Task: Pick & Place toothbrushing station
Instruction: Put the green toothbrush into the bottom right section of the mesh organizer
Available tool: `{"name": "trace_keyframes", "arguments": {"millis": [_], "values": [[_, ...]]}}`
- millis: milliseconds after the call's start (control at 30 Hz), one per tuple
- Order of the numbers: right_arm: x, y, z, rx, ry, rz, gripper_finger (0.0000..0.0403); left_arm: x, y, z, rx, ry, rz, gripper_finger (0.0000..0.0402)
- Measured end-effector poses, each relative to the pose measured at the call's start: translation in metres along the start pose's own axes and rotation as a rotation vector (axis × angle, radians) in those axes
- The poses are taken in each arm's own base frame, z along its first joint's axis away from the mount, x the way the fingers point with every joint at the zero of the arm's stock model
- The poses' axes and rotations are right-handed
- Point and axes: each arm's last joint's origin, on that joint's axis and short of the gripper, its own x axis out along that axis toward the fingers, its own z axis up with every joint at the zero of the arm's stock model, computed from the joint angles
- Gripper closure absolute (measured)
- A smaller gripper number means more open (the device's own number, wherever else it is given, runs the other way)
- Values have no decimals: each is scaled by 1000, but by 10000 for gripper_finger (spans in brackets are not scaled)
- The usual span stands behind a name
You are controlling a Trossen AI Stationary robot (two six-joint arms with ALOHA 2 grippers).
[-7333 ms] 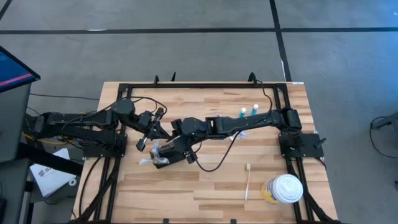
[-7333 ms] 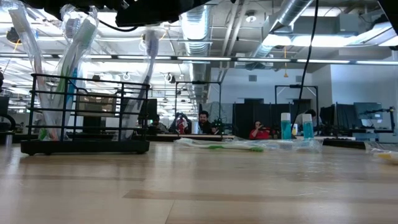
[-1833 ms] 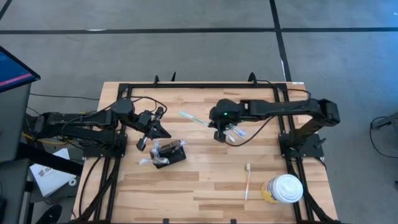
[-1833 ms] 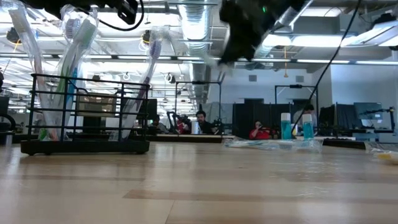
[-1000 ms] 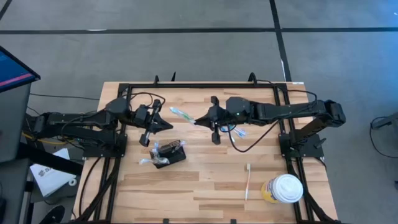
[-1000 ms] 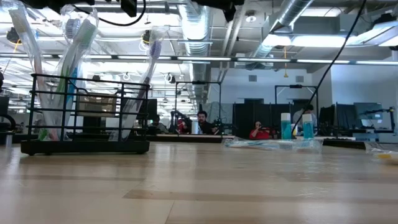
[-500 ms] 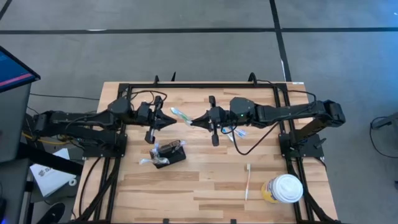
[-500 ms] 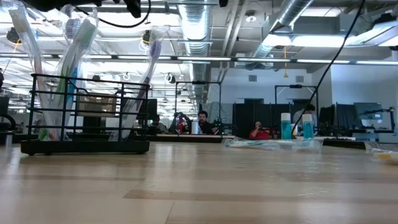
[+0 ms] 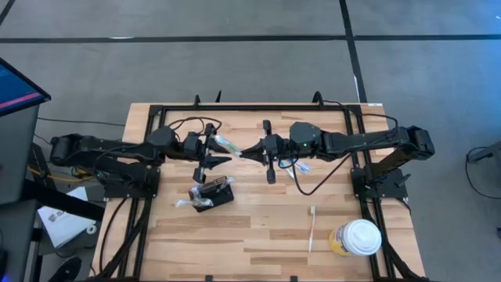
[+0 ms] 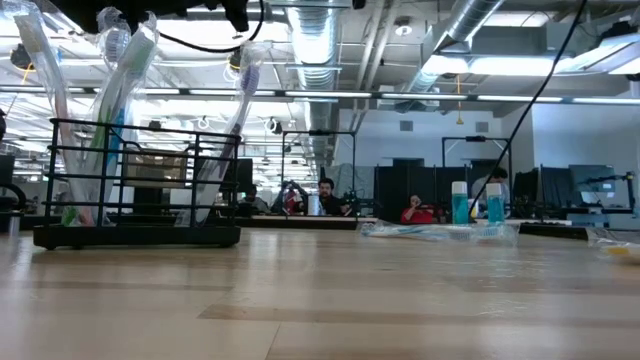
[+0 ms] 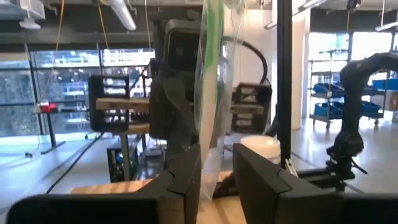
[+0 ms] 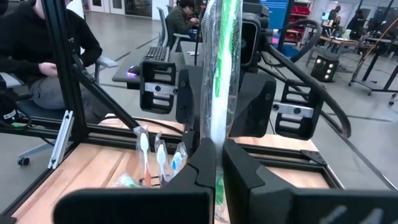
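Note:
A green toothbrush in a clear wrapper [image 9: 228, 145] hangs in the air over the table's middle. My right gripper [image 9: 245, 151] is shut on it. My left gripper [image 9: 216, 150] has come in from the left and is open, one finger on each side of the toothbrush's free end [image 11: 212, 74]. The toothbrushing station [image 9: 213, 193], a black wire holder, stands on the table nearer the front edge. In the low view the station [image 10: 140, 180] has several wrapped toothbrushes standing in it. My right gripper pinches the wrapped toothbrush between its two fingers at the end nearest them [image 12: 219, 134]. It comes level from the table's right. The toothbrush runs on past the fingertips toward my left gripper, lifted clear of the table. My left gripper: I cannot tell whether its fingers [image 11: 186, 174] touch the wrapper.
A loose toothbrush [image 9: 311, 227] and a white-lidded cup [image 9: 358, 237] lie at the front right. Two small white-capped teal tubes [image 9: 313, 139] and more wrapped toothbrushes [image 9: 297, 166] sit under my right arm. A black frame rail [image 9: 258, 108] edges the table. People sit in the room behind.
My left gripper has moved toward the table's right, up to the free end of the held toothbrush, and has opened around it. My right gripper has shut on the toothbrush and lifted it off the table.

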Motion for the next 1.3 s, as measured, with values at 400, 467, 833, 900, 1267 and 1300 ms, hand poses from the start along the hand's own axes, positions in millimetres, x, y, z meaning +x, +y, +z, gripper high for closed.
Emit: {"name": "trace_keyframes", "arguments": {"millis": [400,467,833,900,1267,1300], "values": [[0,0,0,2,2,0,403,8,2,1,30,-129,1,288],[0,0,0,2,2,0,403,11,3,-1,33,-148,1,282],[0,0,-1,2,6,-1,403,16,4,-8,45,-196,1,272],[0,0,-1,2,6,-2,403,16,4,-7,46,-200,6,274],[0,-1,-1,-4,8,-7,403,18,5,-9,48,-219,32,275],[1,-1,-1,-4,9,-7,403,18,5,-9,48,-218,32,275]]}}
